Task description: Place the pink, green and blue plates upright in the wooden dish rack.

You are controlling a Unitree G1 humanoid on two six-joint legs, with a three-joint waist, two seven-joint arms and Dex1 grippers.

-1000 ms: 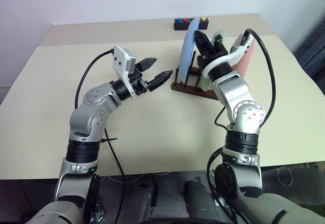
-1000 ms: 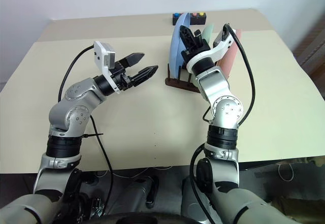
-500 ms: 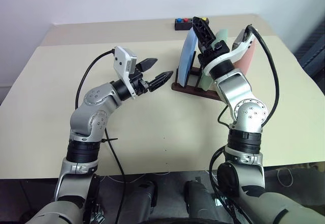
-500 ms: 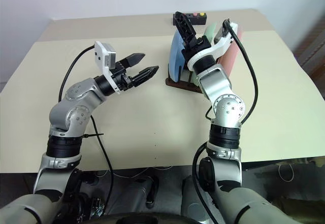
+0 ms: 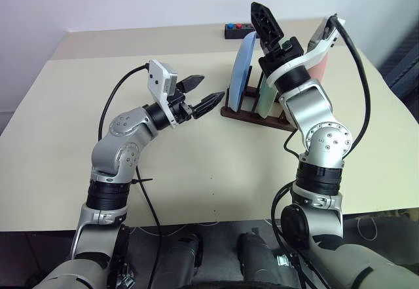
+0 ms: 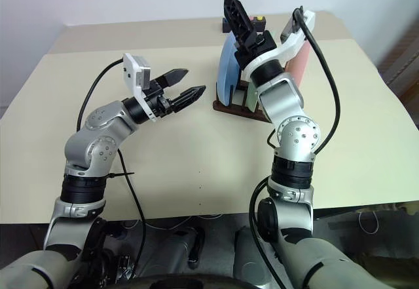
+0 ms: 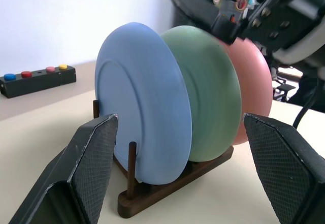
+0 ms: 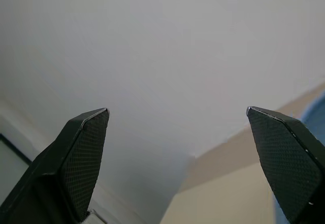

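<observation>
The blue plate (image 7: 142,122), the green plate (image 7: 208,97) and the pink plate (image 7: 251,92) stand upright side by side in the wooden dish rack (image 7: 167,191), at the table's far right (image 5: 252,115). My right gripper (image 5: 272,30) hangs open above the plates' top edges, tilted up toward the wall, with nothing between its fingers (image 8: 86,153). My left gripper (image 5: 208,87) is open and empty, held level a short way left of the rack and pointing at the blue plate (image 5: 243,73).
A small black box with coloured buttons (image 5: 243,30) lies at the table's far edge behind the rack. The beige table (image 5: 196,164) stretches wide to the left and front. A white wall rises behind it.
My right gripper has opened, risen from the blue plate's rim and tilted upward. The blue plate stays standing in the rack. The left arm has not moved.
</observation>
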